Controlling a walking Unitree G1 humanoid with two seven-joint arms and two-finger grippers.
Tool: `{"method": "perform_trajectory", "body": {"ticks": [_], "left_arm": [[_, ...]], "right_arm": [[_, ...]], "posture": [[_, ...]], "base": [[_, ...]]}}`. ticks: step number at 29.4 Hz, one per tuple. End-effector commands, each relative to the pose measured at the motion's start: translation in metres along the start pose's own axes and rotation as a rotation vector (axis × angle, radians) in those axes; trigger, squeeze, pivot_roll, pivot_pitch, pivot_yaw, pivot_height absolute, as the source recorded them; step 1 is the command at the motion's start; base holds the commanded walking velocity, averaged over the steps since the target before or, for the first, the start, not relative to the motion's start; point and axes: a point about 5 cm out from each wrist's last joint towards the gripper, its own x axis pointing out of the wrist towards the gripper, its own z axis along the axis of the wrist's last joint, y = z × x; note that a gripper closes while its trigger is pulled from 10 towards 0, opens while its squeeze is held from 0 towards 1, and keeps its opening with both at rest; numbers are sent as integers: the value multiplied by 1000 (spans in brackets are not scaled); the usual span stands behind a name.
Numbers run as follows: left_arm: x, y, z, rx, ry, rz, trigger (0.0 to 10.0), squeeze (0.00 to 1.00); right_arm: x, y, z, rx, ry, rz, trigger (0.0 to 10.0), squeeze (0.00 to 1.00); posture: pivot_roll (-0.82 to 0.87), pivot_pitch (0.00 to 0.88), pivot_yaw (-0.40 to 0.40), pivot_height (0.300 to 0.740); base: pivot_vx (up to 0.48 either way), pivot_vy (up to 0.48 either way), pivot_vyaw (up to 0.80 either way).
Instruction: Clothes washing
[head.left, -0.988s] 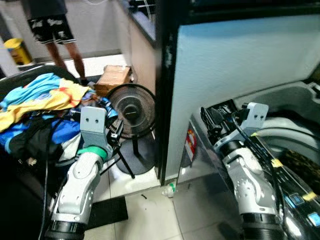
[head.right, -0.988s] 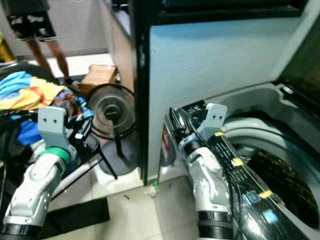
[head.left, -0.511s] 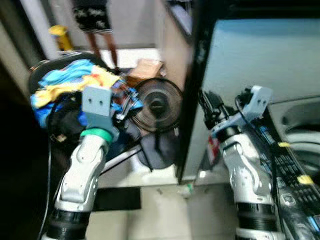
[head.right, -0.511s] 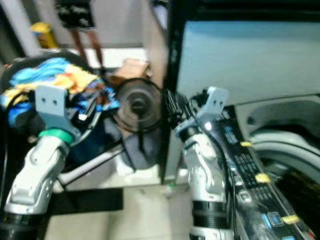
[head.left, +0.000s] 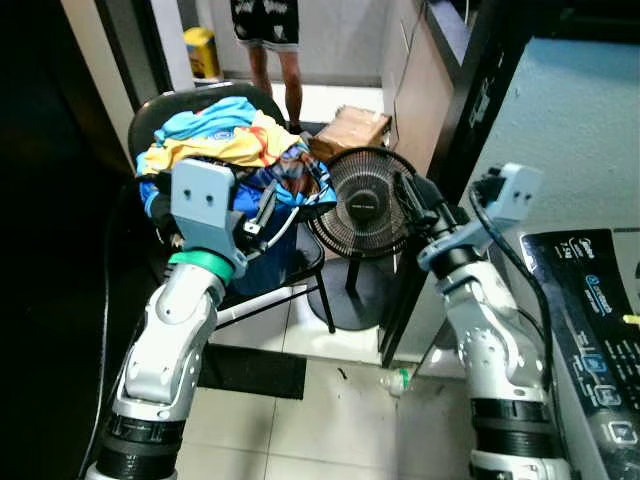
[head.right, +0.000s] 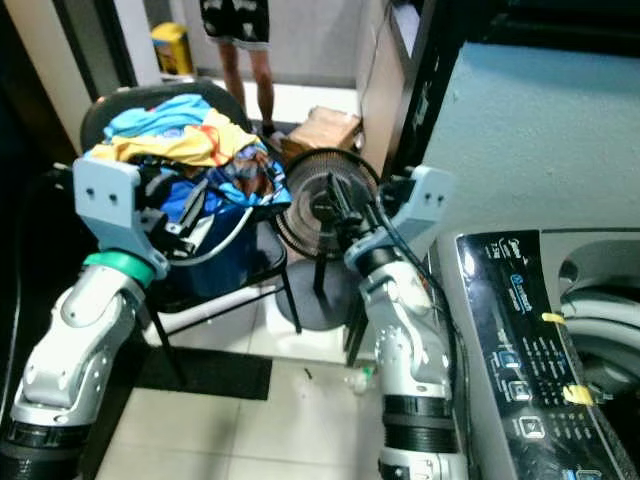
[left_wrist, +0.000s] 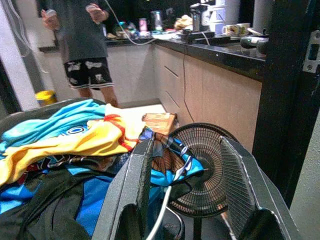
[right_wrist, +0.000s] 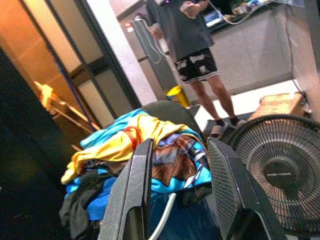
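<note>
Two silver arms are raised in front of the robot. Going by size, the washing machine (head.right: 520, 340) comes first, at about four o'clock from the middle of the head view, its dark control panel (head.right: 515, 345) facing up and a curve of the drum opening at the far right edge. Beside it, toward one o'clock, stands a pale wall with a black door frame (head.left: 470, 110).

Next is the black chair (head.left: 190, 105) at about ten o'clock, heaped with clothes (head.left: 225, 140): yellow, light blue and patterned pieces on top, darker blue and black ones lower down. That pile is well apart from the washer.

A person (left_wrist: 85, 45) in dark patterned shorts stands at twelve o'clock, beyond the chair, near a yellow container (head.left: 203, 50) on the floor.

A black standing fan (head.left: 360, 205) sits just right of the chair, with a brown cardboard box (head.left: 350, 128) behind it.

The left gripper (left_wrist: 187, 195) hovers near the clothes pile, fingers spread apart and empty, the white handle of a blue bucket showing between them. The right gripper (right_wrist: 182, 190) is up in front of the fan, its fingers likewise parted and holding nothing.
</note>
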Motion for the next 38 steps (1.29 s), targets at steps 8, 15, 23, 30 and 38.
{"method": "perform_trajectory", "body": {"ticks": [8,15,23,30,38], "left_arm": [[-1,4,2,-11,-5,20,10000,0],[-3,5,3,-12,-10,37,10000,0],[-3,6,2,-34,3,45,10000,0],[0,11,7,6,-34,109,10000,0],[2,17,8,-8,-31,139,10000,0]], "right_arm": [[2,14,-10,-14,43,65,10000,0],[0,22,-17,-3,70,89,10000,0],[0,24,-19,1,79,92,10000,0],[1,22,-18,-18,82,98,10000,0],[2,25,-19,-40,89,129,10000,0]], "posture": [[105,28,42,740],[105,31,35,740],[104,29,34,740],[107,16,25,740],[113,19,31,740]], "base": [[0,180,0],[0,-399,0],[0,-57,0],[89,0,0],[387,0,0]]}}
